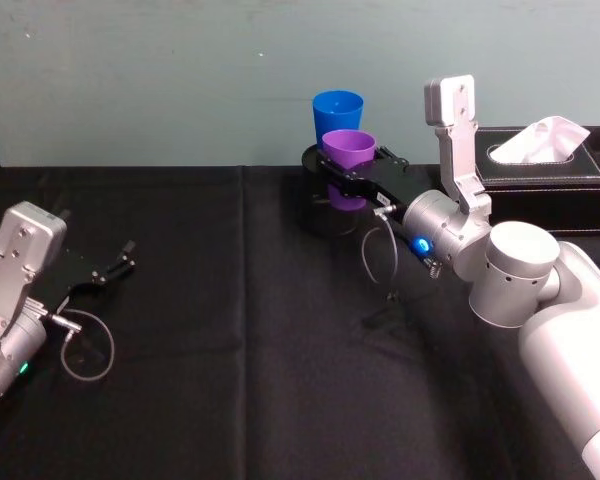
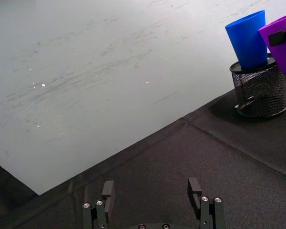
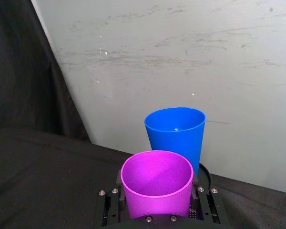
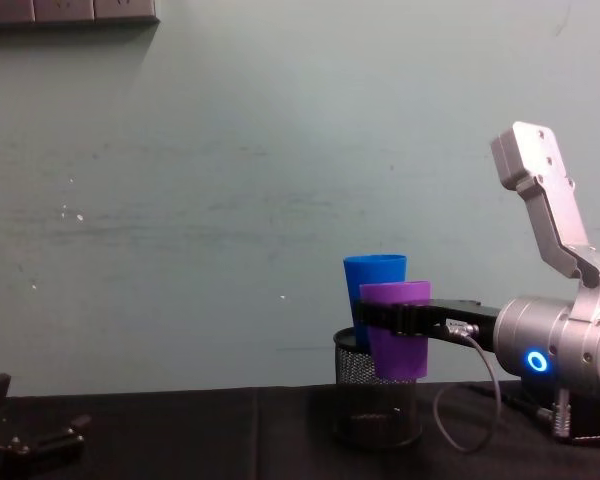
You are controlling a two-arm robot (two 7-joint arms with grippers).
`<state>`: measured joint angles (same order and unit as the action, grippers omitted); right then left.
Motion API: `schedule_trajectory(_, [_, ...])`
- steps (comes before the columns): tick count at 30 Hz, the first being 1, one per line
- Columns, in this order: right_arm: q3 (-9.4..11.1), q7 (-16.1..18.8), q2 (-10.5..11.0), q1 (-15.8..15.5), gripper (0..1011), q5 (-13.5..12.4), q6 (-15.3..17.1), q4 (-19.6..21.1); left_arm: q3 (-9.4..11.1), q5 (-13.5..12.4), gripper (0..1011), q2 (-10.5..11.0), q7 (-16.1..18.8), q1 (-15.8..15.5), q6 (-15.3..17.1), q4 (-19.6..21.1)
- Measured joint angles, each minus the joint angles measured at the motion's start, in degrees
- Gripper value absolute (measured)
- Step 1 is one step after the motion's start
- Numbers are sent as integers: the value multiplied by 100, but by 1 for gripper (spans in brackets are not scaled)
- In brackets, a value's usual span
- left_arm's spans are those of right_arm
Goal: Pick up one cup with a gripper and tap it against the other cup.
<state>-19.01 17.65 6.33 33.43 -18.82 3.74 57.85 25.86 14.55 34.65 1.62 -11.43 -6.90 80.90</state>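
Note:
My right gripper [image 1: 354, 172] is shut on the purple cup [image 1: 348, 149], holding it upright in the air by its sides. The bright blue cup [image 1: 337, 110] stands just behind it, seated in a black wire-mesh pen holder [image 2: 258, 90] at the back of the table. In the right wrist view the purple cup [image 3: 157, 181] sits between the fingers with the blue cup [image 3: 175, 131] right behind its rim. From the chest view the purple cup [image 4: 395, 330] overlaps the blue cup [image 4: 373, 272]; whether they touch I cannot tell. My left gripper [image 1: 120, 263] rests open far to the left, empty.
A black tissue box [image 1: 545, 165] with a white tissue stands at the back right, behind the right arm. A black cloth [image 1: 230, 330] covers the table, and a pale wall runs close behind the cups. A cable loops under each wrist.

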Motion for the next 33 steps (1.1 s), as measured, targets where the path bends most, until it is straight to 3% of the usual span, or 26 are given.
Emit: schedule_trajectory(33, [0, 0, 0, 0, 733, 0, 0, 0, 0, 0, 1000, 0, 0, 0, 0, 0])
